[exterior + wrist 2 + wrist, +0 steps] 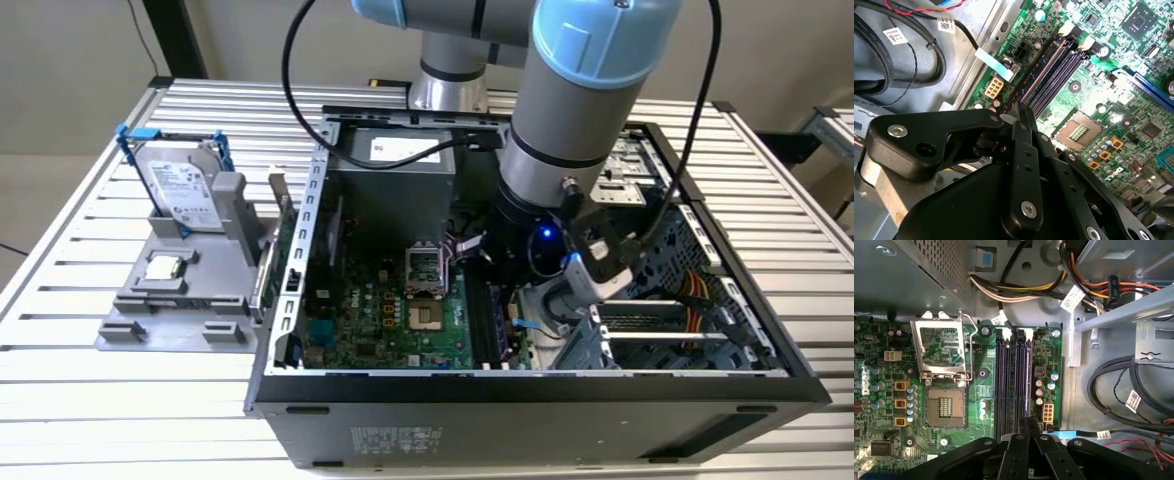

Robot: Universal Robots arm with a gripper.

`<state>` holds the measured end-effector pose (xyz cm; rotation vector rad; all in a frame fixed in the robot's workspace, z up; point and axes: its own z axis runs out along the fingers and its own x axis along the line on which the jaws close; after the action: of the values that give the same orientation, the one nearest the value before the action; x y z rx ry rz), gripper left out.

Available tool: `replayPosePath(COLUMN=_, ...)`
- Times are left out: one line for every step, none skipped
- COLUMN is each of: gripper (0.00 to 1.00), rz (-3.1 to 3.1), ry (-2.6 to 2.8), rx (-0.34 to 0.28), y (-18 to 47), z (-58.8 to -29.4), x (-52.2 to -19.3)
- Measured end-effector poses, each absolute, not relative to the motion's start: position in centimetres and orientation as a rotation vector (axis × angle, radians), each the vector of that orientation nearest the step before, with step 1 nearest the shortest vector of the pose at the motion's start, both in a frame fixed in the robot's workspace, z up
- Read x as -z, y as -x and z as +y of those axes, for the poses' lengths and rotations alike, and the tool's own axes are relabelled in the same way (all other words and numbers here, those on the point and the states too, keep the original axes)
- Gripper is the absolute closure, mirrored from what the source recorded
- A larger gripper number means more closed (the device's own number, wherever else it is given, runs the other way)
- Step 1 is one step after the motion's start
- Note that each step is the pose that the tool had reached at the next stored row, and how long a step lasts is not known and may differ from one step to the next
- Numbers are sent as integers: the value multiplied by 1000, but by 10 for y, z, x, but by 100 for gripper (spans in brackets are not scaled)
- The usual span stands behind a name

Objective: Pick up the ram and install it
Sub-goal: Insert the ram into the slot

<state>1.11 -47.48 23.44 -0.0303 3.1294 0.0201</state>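
Above the motherboard's memory slots, the gripper is closed with nothing between its fingers.

- Robotics lab or test workshop, not a home or office.
- Ribbed aluminium-slat table as work surface, bare pale wall behind.
- Industrial robot arm with blue joint caps mounted on the table.
- Open desktop PC case lying on its side, green motherboard exposed.
- Grey fixture tray on the exterior view's left, holding a hard drive and a processor chip.
- Loose cable bundles inside the case.
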Motion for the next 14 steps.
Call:
replayPosePath(gripper=100, rz=3130, ry=43, rx=-20, y=-11, z=-475, x=-234)
replayPosePath(gripper=100, rz=3130, ry=55, rx=-20, y=-11, z=-475, x=-234)
replayPosePath(gripper=100, rz=3131, ry=68, rx=-20, y=-11, z=-475, x=-234)
replayPosePath(gripper=100, rz=3131, ry=81, rx=-20, y=-11, z=-475, x=-234)
replayPosePath(gripper=100, rz=3131, ry=94, rx=-21, y=-11, z=-475, x=-234)
replayPosePath(gripper=100, rz=3132, ry=109, rx=-21, y=-11, z=-475, x=-234)
replayPosePath(gripper=100, rz=3132, ry=121, rx=-21, y=-11, z=-475, x=-234)
replayPosePath(gripper=100, rz=3132, ry=134, rx=-21, y=-11, z=-475, x=-234)
replayPosePath(gripper=100, rz=3131, ry=147, rx=-21, y=-11, z=-475, x=-234)
replayPosePath(gripper=100, rz=3131, ry=161, rx=-21, y=-11, z=-475, x=-234)
replayPosePath(gripper=100, rz=3130, ry=174, rx=-21, y=-11, z=-475, x=-234)
replayPosePath(gripper=100, rz=3129, ry=189, rx=-22, y=-11, z=-475, x=-234)
replayPosePath(gripper=100, rz=3128, ry=206, rx=-22, y=-11, z=-475, x=-234)
replayPosePath(gripper=100, rz=3127, ry=222, rx=-22, y=-11, z=-475, x=-234)
